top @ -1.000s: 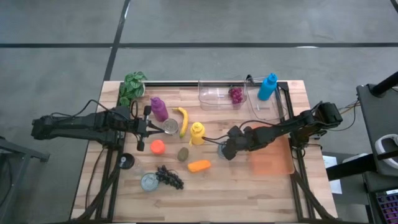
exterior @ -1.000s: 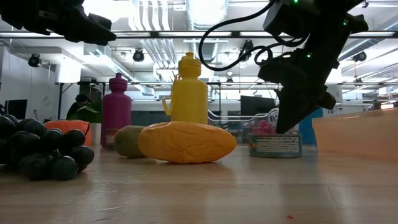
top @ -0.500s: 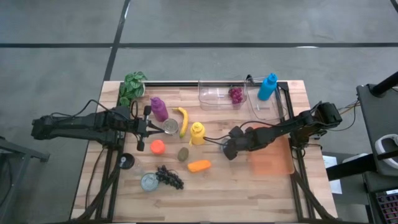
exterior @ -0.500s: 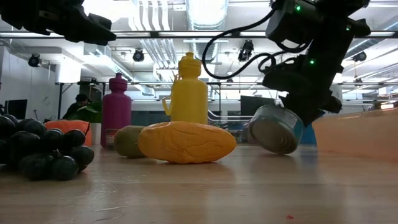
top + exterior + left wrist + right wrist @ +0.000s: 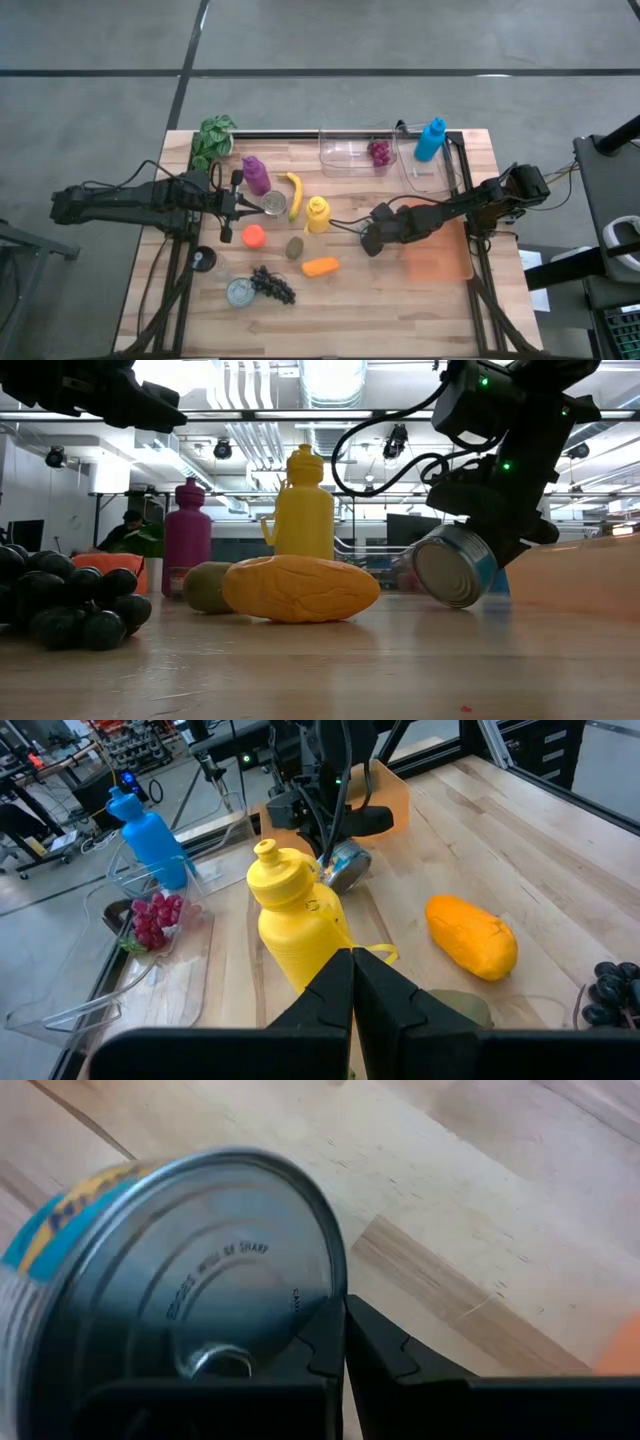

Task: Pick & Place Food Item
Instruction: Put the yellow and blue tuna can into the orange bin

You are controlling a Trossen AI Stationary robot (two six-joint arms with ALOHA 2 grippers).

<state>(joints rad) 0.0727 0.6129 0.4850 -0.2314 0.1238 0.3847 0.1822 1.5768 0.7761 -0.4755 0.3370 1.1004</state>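
A flat tin can (image 5: pixel 450 568) with a blue label is tipped up at the table's middle right, and my right gripper (image 5: pixel 500 540) is shut at its rim. The can's lid (image 5: pixel 190 1310), with a pull tab, faces the right wrist view. From the left wrist view the can (image 5: pixel 345 868) lies under the right gripper, behind the yellow bottle (image 5: pixel 295 920). From above, the right gripper (image 5: pixel 368 243) covers it. My left gripper (image 5: pixel 255 205) is shut and waits above the table's left, next to an open tin (image 5: pixel 273 203). My right gripper has its shut fingertips (image 5: pixel 330 1320) on the rim of the can's lid (image 5: pixel 338 1285), at their free ends only. It comes slanting down from the table's right. The can is tilted steeply, one flat end (image 5: pixel 445 572) facing the near left. Whether its lower edge touches the table I cannot tell.
Nearby lie an orange food item (image 5: pixel 320 266), a kiwi (image 5: pixel 294 247), a banana (image 5: pixel 294 195), black grapes (image 5: pixel 272 285) and a purple bottle (image 5: pixel 255 175). An orange tray (image 5: pixel 437 255) lies to the right. Clear containers (image 5: pixel 350 155) with red grapes and a blue bottle (image 5: pixel 431 138) stand at the back.
The can has tipped from standing upright on the table to a steep tilt under my right gripper, with one flat end turned toward the near edge. In the last half second it has shifted slightly up and right. The right gripper has hardly moved.
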